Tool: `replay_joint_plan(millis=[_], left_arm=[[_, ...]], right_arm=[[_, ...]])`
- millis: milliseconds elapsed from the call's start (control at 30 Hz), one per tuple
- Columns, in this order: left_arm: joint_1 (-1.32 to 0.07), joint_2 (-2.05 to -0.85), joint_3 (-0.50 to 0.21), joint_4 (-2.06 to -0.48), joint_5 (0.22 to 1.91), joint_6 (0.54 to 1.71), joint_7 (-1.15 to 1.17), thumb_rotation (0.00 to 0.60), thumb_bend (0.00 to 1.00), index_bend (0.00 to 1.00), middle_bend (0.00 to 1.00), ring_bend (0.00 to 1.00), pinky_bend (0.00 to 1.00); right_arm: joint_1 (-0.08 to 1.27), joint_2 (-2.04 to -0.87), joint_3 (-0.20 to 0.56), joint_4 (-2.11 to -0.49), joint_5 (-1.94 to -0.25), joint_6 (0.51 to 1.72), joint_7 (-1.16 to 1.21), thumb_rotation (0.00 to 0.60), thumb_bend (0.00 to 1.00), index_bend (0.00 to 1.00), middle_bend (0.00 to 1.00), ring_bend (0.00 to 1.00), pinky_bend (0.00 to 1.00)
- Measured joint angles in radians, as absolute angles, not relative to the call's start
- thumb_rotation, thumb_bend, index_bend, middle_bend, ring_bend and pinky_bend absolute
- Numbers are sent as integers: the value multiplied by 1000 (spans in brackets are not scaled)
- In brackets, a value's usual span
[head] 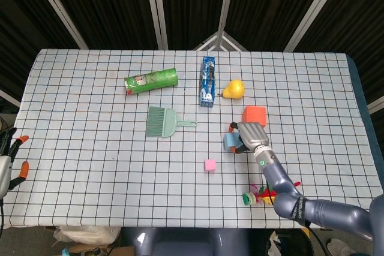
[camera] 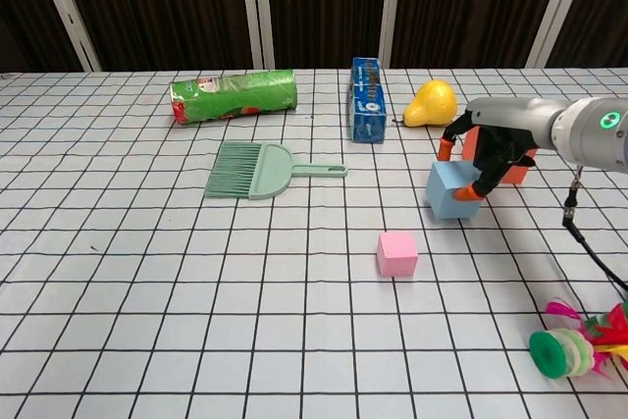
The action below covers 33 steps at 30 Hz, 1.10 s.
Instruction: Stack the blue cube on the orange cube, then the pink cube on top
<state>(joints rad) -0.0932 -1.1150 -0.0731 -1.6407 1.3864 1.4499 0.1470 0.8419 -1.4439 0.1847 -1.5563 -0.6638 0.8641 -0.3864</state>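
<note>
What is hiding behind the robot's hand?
Behind the right hand sits the orange cube, mostly covered in the chest view. The hand grips the blue cube, tilted. Its far side is hidden.

On the checked desk [head: 90, 118], the right hand [head: 249, 134] grips the blue cube [head: 230, 142], just beside the orange cube [head: 254, 115]. The pink cube [head: 210, 164] lies apart.

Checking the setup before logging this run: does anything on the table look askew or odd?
Only the blue cube: it sits tilted in the right hand, beside the orange cube, not flat like the pink cube. Nothing looks spilled or damaged.
</note>
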Motion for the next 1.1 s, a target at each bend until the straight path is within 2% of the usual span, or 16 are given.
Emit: replay_joint_plan(millis=[233, 433, 1100], left_arm=[[-91, -1115, -69, -1644, 1394, 1455, 149, 600, 536, 172, 13, 0, 0], [-90, -1113, -68, -1645, 1394, 1456, 146, 600, 535, 172, 14, 0, 0], [-89, -1120, -72, -1651, 1379, 1460, 175, 600, 536, 173, 14, 0, 0]], right_arm=[[847, -1339, 206, -1686, -631, 935, -437, 600, 351, 478, 1000, 1000, 851], [882, -1303, 224, -1700, -563, 954, -491, 600, 355, 485, 1000, 1000, 852], [966, -1199, 227, -1564, -356, 788, -493, 600, 378, 488, 1000, 1000, 851]])
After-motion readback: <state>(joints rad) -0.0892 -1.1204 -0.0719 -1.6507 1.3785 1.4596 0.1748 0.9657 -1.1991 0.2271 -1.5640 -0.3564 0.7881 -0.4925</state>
